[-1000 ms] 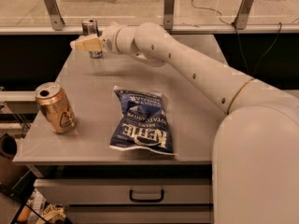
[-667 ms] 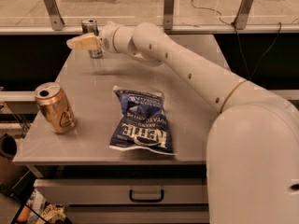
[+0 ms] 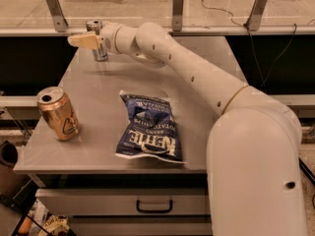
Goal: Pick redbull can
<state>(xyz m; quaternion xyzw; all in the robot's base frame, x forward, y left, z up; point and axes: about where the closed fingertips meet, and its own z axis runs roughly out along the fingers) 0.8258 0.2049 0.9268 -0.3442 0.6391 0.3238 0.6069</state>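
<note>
The redbull can (image 3: 100, 50) is slim and silver-blue with a silver top. It stands upright at the far left corner of the grey table (image 3: 98, 107). My gripper (image 3: 87, 39) is at the end of the white arm (image 3: 187, 68), which reaches across the table from the right. The gripper is right at the can's upper part and crosses in front of it, hiding part of the can. The can's base rests on the table.
A wider gold can (image 3: 58, 113) stands upright near the table's left front edge. A dark blue Kettle chip bag (image 3: 149, 128) lies flat in the middle front. A drawer with a handle (image 3: 154, 206) is under the table. A railing (image 3: 177, 6) runs behind the table.
The gripper has shifted a little to the left at the redbull can. The cans and the chip bag have not moved.
</note>
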